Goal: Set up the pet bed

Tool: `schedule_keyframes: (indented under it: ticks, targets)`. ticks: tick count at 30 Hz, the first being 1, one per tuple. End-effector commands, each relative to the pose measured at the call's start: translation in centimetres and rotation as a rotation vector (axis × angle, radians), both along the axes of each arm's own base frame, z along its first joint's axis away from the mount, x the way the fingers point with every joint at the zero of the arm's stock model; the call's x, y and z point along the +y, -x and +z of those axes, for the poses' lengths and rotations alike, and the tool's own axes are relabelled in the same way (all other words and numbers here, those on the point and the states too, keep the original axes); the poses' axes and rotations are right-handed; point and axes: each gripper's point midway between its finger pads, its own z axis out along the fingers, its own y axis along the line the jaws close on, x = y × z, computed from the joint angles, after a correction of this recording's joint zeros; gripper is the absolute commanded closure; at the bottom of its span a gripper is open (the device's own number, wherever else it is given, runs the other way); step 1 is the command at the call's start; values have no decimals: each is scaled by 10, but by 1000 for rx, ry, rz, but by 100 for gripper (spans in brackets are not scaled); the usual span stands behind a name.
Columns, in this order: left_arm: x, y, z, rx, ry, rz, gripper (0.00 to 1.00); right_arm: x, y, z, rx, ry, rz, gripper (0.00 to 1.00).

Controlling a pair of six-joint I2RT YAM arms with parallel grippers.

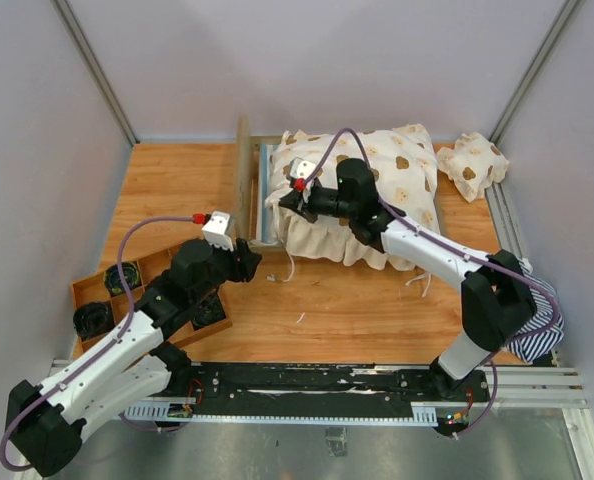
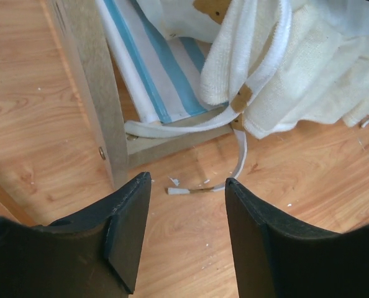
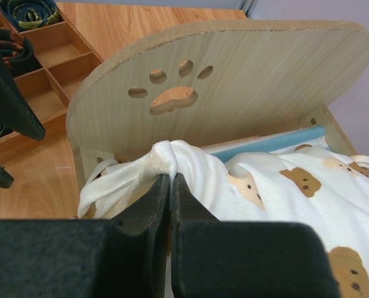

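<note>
- Fingers (image 3: 141,214) of the right gripper (image 3: 170,179) are pressed together on a raised fold of the cream bear-print cover (image 3: 284,192).
- Left gripper (image 2: 187,181) has its fingers (image 2: 125,233) spread apart with the loose end of a white tie showing between them, not held.
- Pet bed (image 1: 247,185) is light plywood. Its arched headboard (image 3: 265,74) stands upright and carries a paw-print cutout (image 3: 172,99).
- A blue-and-white striped mattress (image 2: 150,68) lies in the frame. The cover is heaped over most of it and spills over the near side, with a white tie (image 2: 237,158) trailing onto the wood.
- In the top view the bed sits toward the far middle of the table, headboard at its left end.
- Right arm rises from its base at the near right, bends at the elbow and stretches leftward over the cover. Its wrist is aimed at the inner face of the headboard.
- Left arm reaches forward from the near left, elbow bent and wrist low, passing over a compartment tray (image 1: 102,285).
- Headboard stands just beyond the right fingertips, and the pinched fold is held up in the air short of it.
- The headboard's near leg is just ahead of the left fingertips, slightly to their left and not touching them.
</note>
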Motion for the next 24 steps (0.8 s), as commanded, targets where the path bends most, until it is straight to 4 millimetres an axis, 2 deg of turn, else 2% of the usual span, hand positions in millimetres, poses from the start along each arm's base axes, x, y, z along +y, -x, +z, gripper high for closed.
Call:
schedule_keyframes:
  ticks: [1, 7, 10, 13, 17, 21, 24]
  targets:
    - [-3, 9, 4, -20, 87, -1, 45, 17, 1, 15, -58, -4, 6, 100]
    - [-4, 20, -6, -22, 154, -15, 47, 22, -32, 37, -82, -40, -140, 100]
    - [-3, 19, -7, -25, 155, -11, 49, 23, -38, 45, -83, -62, -167, 100]
    - [-4, 17, -16, -23, 143, -8, 50, 27, -35, 45, -73, -73, -162, 100]
    - [6, 2, -36, -33, 103, 72, 54, 31, -30, 35, -59, -62, -153, 100]
    - [12, -13, -55, -15, 28, 134, 60, 32, -24, 26, -45, -47, -140, 100]
    - [20, -26, -61, -26, -14, 205, 69, 33, -19, 22, -48, -36, -132, 100]
